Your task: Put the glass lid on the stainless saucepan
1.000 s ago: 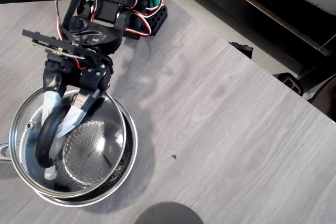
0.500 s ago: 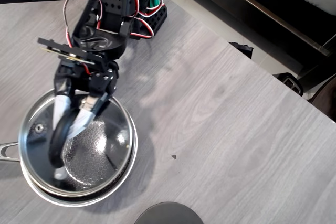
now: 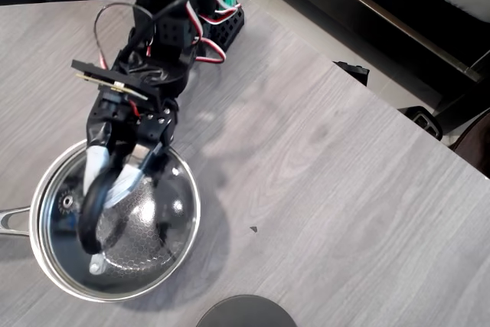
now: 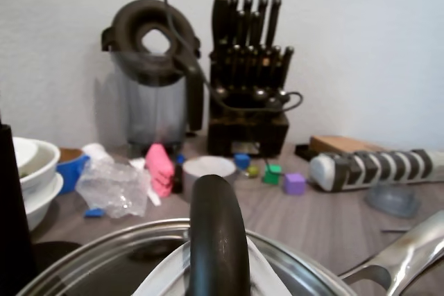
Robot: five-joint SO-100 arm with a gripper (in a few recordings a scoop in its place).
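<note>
In the overhead view the glass lid (image 3: 149,223) lies over the stainless saucepan (image 3: 186,244), rims nearly matching, with the honeycomb interior showing through the glass. The pan's steel handle (image 3: 9,218) sticks out to the left. My gripper (image 3: 104,187) reaches down from the upper left and is shut on the lid's black bar handle (image 3: 90,216), one white-taped finger on each side. In the wrist view the black handle (image 4: 218,233) rises in the centre between the white fingers (image 4: 267,276), with the lid's steel rim (image 4: 90,254) curving below and the pan handle (image 4: 399,258) at lower right.
A dark opaque disc (image 3: 245,313) lies at the bottom edge, right of the pan. Bare grey wood table (image 3: 321,189) stretches right to a diagonal edge. The wrist view shows a knife block (image 4: 246,74), a kettle (image 4: 152,67), white bowls (image 4: 31,171) and small coloured blocks beyond.
The lid has moved right and down, from overhanging the pan's left side to resting centred on it. My gripper went with it, still closed on the handle.
</note>
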